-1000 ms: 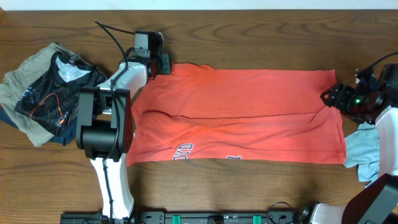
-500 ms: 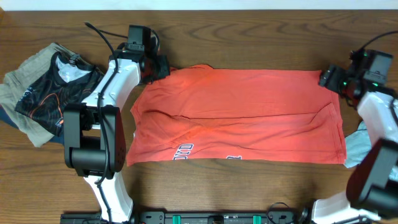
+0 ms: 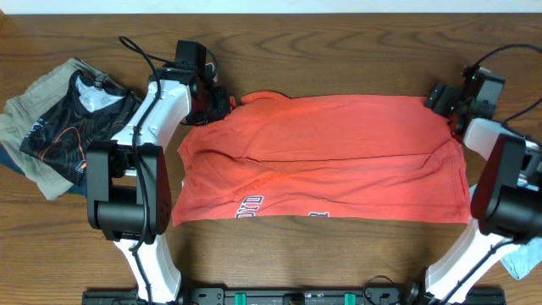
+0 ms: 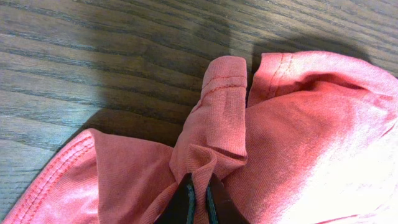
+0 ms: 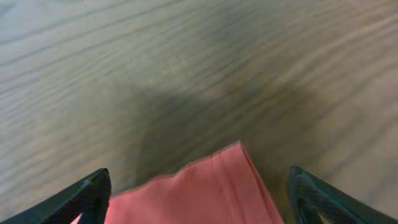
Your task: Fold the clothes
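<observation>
Two far corners of the coral-red T-shirt (image 3: pixel 322 161) matter for the coming move, and one arm stands at each of them. The T-shirt lies spread in the middle of the wooden counter (image 3: pixel 339 42). Its long axis runs from the left arm's side to the right arm's side. The edge with the white-and-navy lettering (image 3: pixel 250 205) is the near one, toward the robot's base.

The left gripper (image 4: pixel 199 200) is at the far left corner. Its jaws are pressed together on a small pinch of the red cloth, which rises in a bunched fold just in front of them in the left wrist view.

The right gripper (image 5: pixel 199 186) is at the far right corner. Its jaws stand wide apart and hold nothing. In the right wrist view the tip of the T-shirt's corner shows inside the gap between the two fingers, with bare wood beyond it. The garment therefore lies under this gripper and back toward the robot. How high the fingers are above the cloth cannot be told.

As a judgement, the right arm needs to come down on this corner and close. Then both arms can carry the far edge across the short axis to the near edge. The black shirt (image 3: pixel 76 127) with orange lines lies in a pile well apart on the left.
</observation>
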You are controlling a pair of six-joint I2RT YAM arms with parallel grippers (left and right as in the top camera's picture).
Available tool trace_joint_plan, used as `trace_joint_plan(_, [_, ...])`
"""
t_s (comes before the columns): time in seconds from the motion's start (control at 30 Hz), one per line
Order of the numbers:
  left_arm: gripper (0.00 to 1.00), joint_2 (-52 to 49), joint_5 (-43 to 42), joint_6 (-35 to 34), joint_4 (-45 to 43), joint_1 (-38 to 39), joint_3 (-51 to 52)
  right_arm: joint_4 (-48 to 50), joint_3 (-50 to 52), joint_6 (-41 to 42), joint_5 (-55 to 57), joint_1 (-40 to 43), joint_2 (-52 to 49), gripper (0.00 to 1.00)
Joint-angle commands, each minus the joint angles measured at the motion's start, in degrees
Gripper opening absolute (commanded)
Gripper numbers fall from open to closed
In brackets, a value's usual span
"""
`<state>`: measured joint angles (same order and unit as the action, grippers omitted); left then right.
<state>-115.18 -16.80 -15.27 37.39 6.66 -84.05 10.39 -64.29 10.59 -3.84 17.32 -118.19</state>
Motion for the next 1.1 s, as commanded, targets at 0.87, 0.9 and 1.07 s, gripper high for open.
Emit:
trace_joint_plan(0.87, [0.06, 4.6, -0.1, -0.5, 4.5, -2.0, 0.6, -17.6, -0.1, 3.1, 8.4, 0.3, 7.8, 0.01])
trace_joint_plan(0.9, [0.06, 5.7, -0.1, -0.5, 5.7, -2.2, 0.6, -20.0, -0.1, 3.1, 8.4, 0.3, 10.1, 0.01])
trace_joint_plan(1.07, [0.06, 8.4, -0.1, -0.2, 11.8, -2.3, 0.6, -30.8, -0.1, 3.1, 8.4, 0.4, 19.3, 0.01])
